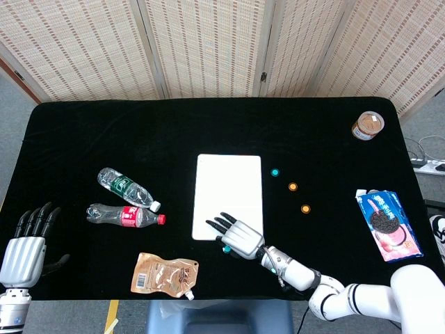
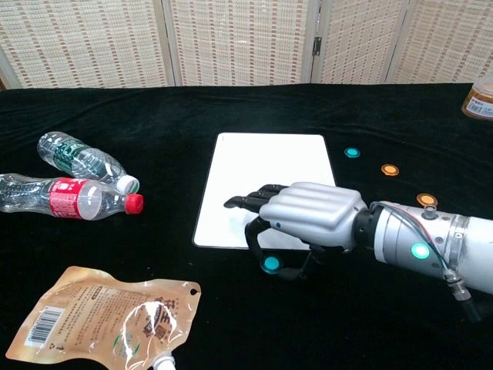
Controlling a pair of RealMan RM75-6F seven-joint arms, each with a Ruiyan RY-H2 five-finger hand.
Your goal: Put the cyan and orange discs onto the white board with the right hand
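Note:
The white board [image 1: 229, 184] [image 2: 269, 166] lies mid-table. My right hand [image 1: 240, 238] [image 2: 308, 218] hovers over its near edge, fingers reaching across the board. Just off that edge a cyan disc [image 1: 227, 248] [image 2: 270, 264] lies on the black cloth, pinched between the thumb and a down-curled finger. Right of the board lie another cyan disc [image 1: 275, 172] [image 2: 352, 153] and two orange discs [image 1: 293, 186] [image 2: 390, 169], [image 1: 305, 208] [image 2: 426, 200]. My left hand [image 1: 28, 243] rests at the table's near-left corner, fingers spread and holding nothing; the chest view does not show it.
Two plastic bottles [image 1: 126, 186] [image 1: 124, 216] lie left of the board. A brown pouch [image 1: 165, 274] [image 2: 104, 316] sits near the front edge. A jar [image 1: 367, 126] stands far right, and a cookie pack [image 1: 389, 224] lies at the right edge.

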